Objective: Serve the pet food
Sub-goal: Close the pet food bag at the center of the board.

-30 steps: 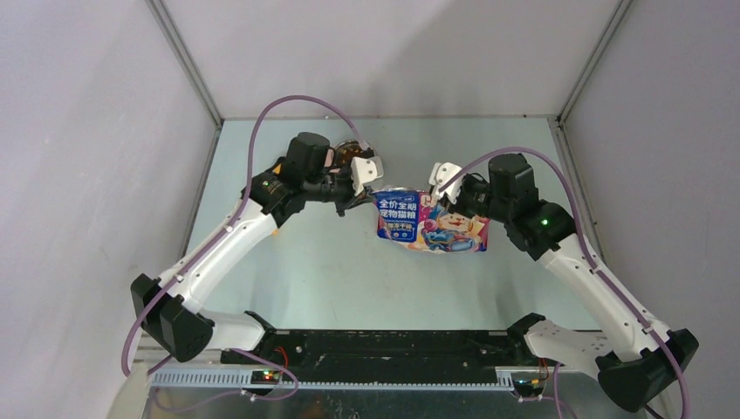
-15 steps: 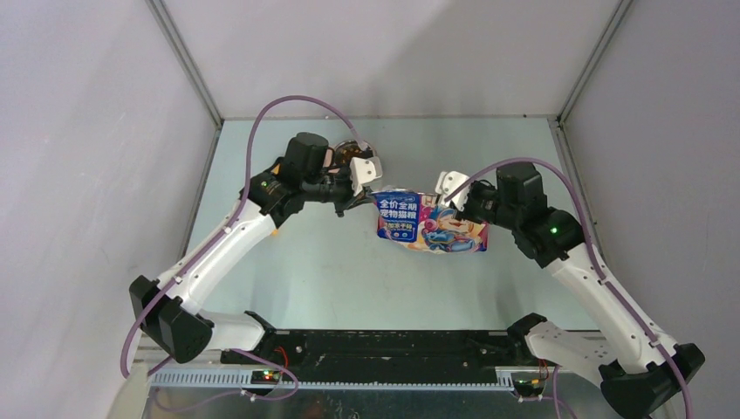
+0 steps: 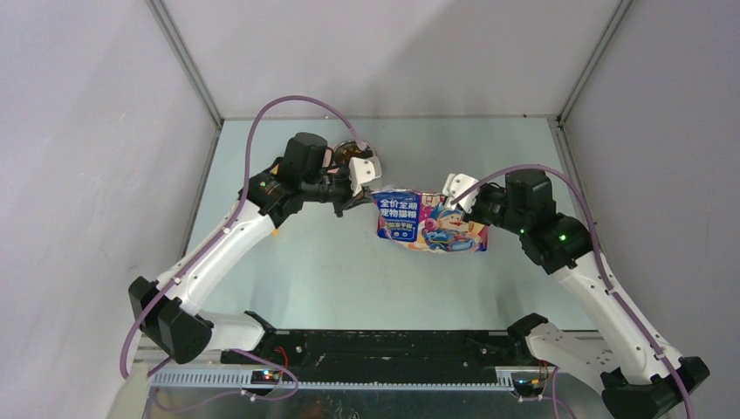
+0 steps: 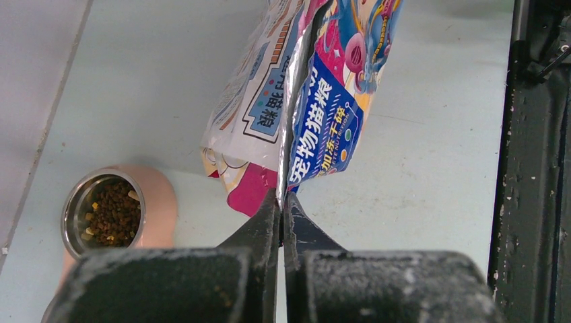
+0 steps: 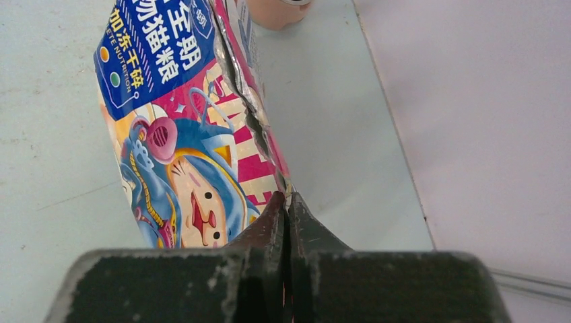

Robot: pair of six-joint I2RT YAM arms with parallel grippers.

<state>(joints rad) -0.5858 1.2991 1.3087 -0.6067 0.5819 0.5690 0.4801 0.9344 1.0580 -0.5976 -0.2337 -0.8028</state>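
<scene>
The glossy blue, pink and white cat food bag (image 3: 430,222) hangs between my two grippers above the table. My left gripper (image 3: 365,197) is shut on the bag's left top corner; in the left wrist view (image 4: 283,199) the foil edge (image 4: 294,101) runs out from between the tips. My right gripper (image 3: 457,201) is shut on the top edge, short of the right corner, also seen in the right wrist view (image 5: 287,199), with the bag (image 5: 175,128) stretching away. Dark-brown kibble (image 4: 114,212) lies in a steel bowl of the pink feeder (image 4: 160,205).
The pink feeder (image 3: 347,152) sits at the back behind my left wrist, mostly hidden by the arm. Grey walls close in the table on three sides. A black rail (image 3: 393,345) runs along the near edge.
My right arm has shifted right and slightly toward the near edge, still gripping the bag's top edge. The left arm and the bag have hardly moved.
</scene>
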